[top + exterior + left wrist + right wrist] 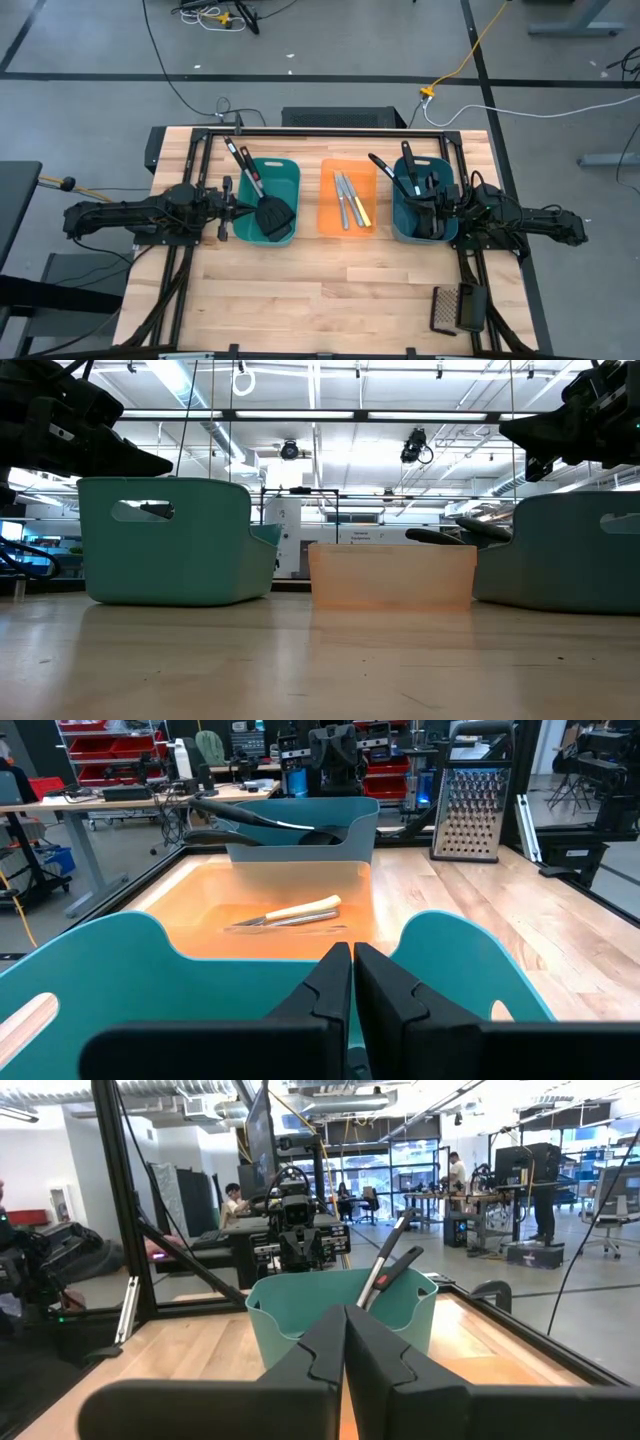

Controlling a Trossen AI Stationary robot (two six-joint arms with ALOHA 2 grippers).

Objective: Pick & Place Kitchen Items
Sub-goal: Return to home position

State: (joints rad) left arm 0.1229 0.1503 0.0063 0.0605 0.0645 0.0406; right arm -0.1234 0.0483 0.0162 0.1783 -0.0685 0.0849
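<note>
Homing step, as we judge it: every kitchen item we can find except the grater already lies in a bin, and no other utensil shows loose on the pale wooden bench (pixel 330 290).

The black slotted spatulas (pixel 272 213) rest in the left teal plastic bin (pixel 292 172). The small silver knives (pixel 345 205) and the yellow-handled knife (pixel 361 210) lie flat in the orange translucent bin (pixel 330 225). The black ladles (pixel 412 172) stand in the right teal plastic bin (pixel 400 228).

The left gripper (pixel 228 208) hangs just beside the outer wall of the left bin, its fingers (pixel 330 995) pressed together on nothing. The right gripper (pixel 440 210) sits over the outer edge of the right bin, its fingers (pixel 320 1350) likewise pressed together and empty.

The next move, in our reading, calls for no grasp, only for each arm to draw clear of its bin and fold to rest. Ladle and spatula handles jutting over the rims lie closest to those paths. The dark rectangular mesh grater (pixel 443 308) stands near the bench corner, beside the right arm's base.
</note>
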